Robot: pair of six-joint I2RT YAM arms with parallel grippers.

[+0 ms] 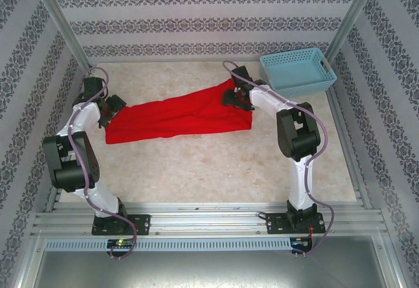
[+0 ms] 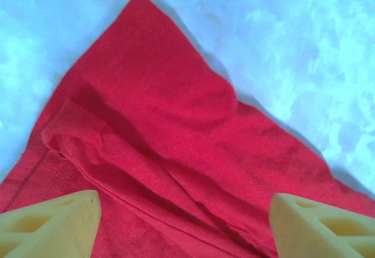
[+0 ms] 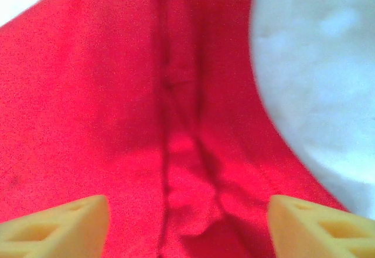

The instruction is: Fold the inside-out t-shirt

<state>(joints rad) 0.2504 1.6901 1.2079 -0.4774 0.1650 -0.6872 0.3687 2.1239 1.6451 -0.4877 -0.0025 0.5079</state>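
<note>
The red t-shirt (image 1: 177, 118) lies stretched across the table as a long wrinkled band, running from the lower left to the upper right. My left gripper (image 1: 112, 108) hovers at its left end, open, with the yellow fingertips (image 2: 50, 223) wide apart over folded red cloth (image 2: 164, 146) and a seam. My right gripper (image 1: 234, 97) is at the shirt's upper right end, also open, its fingertips (image 3: 58, 228) spread over creased red fabric (image 3: 176, 152). Neither pair of jaws holds any cloth.
A light blue plastic basket (image 1: 298, 70) stands at the back right corner, close behind the right arm. Patterned walls and metal posts enclose the table (image 1: 216, 170). Bare tabletop lies in front of the shirt.
</note>
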